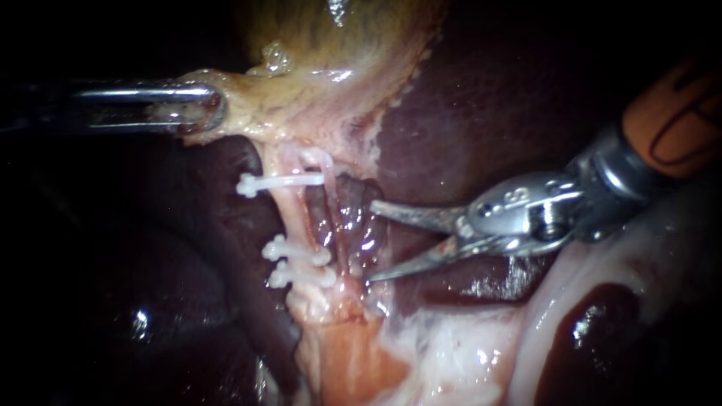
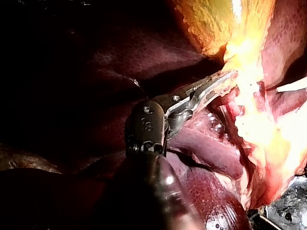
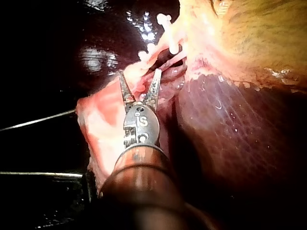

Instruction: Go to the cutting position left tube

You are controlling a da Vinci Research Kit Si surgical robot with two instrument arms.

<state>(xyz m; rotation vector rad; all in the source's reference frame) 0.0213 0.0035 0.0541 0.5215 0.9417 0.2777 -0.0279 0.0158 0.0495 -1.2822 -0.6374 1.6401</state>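
While the left instrument pinches the gallbladder, the right instrument, hand spread wide, should gently reach the left tube between clips.

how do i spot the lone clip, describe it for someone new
Find the yellowish gallbladder at the top of the endoscope view, then follow the pale tube running down from it. The lone clip is the white bar across the tube's upper end; the other two clips sit close together lower down.
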